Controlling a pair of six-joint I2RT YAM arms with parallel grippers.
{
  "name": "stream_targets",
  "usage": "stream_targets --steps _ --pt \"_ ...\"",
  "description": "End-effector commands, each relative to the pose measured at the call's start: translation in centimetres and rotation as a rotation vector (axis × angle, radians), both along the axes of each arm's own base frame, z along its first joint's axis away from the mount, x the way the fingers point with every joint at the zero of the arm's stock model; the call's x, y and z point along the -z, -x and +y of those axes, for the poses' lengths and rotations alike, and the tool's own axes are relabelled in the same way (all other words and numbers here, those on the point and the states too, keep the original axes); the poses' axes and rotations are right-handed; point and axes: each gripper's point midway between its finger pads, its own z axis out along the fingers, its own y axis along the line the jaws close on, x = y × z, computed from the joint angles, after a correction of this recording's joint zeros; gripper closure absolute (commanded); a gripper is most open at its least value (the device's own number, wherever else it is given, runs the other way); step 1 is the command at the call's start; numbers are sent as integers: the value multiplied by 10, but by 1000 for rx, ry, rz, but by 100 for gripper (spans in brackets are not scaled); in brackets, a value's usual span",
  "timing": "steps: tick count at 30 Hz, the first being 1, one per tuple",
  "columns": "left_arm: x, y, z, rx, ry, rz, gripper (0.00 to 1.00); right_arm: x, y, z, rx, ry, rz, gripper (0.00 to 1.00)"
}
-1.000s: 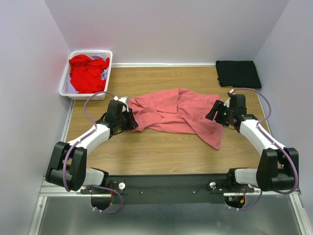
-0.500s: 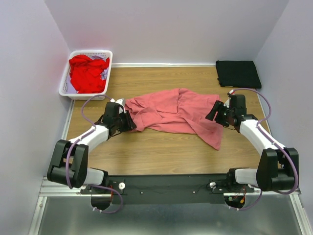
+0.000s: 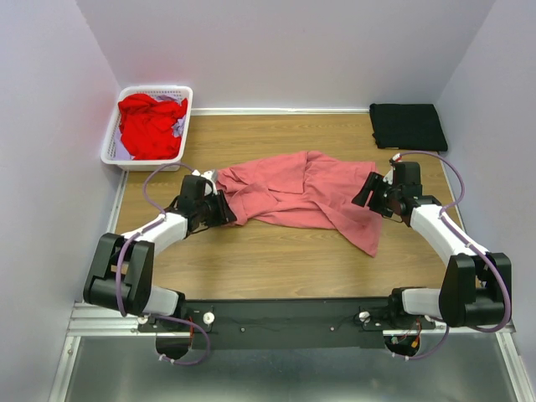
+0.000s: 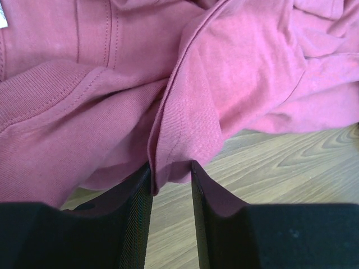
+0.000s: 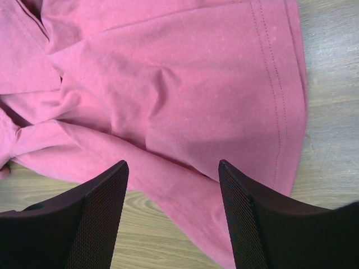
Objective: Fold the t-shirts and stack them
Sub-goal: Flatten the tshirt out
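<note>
Two arms, same build. The left arm (image 3: 159,233) & right arm (image 3: 440,230) have smooth white tube parts w/ chunky black joints (image 3: 117,280) btwn them. A thin purple cable (image 3: 149,180) loops out along each arm. Both bases sit on a long black bar (image 3: 285,322) w/ two small white knobs (image 3: 209,316) on it. The jaws are black & flat, w/ a fine mesh pattern on the inner sides.
</note>
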Motion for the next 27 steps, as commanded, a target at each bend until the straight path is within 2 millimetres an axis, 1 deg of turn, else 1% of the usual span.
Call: stream_targets --steps 1,2,4,5,6,7,9,10,12,13,14,19,22,23,24,27 --pt "3 3 -4 18 16 8 62 6 5 -5 19 15 24 28" --pt "1 2 -3 16 17 2 62 6 5 -5 19 15 25 28" --pt "-3 -1 -4 16 18 -12 68 7 6 -6 21 17 27 28" --pt "-8 -3 -3 11 17 -30 70 8 7 -6 23 19 30 28" --pt "-13 -5 -3 9 12 -40 78 8 8 -6 25 20 32 28" --pt "-17 -8 -1 1 3 -51 80 9 9 -7 26 21 36 28" --pt "-30 -13 2 0 -14 -88 88 12 12 -7 29 23 49 28" --pt "-33 -14 4 -2 -25 -97 88 13 13 -7 30 22 51 28" --pt "-42 -18 8 -9 -52 -130 99 15 15 -7 29 22 61 28" --pt "-51 -21 9 -13 -58 -148 100 17 18 -7 30 18 74 28" --pt "-52 -21 10 -14 -66 -148 100 18 19 -6 32 16 79 28" --pt "-74 -28 17 -20 -107 -210 100 25 32 -3 40 -9 136 28" --pt "-80 -32 22 -37 -136 -228 100 36 44 -3 52 -17 201 28" --pt "-82 -34 24 -42 -145 -235 100 39 47 -2 53 -20 220 29" --pt "-83 -35 26 -47 -155 -241 100 47 55 0 48 -26 256 30" --pt "-89 -40 33 -67 -192 -264 100 56 63 2 56 -44 304 35"
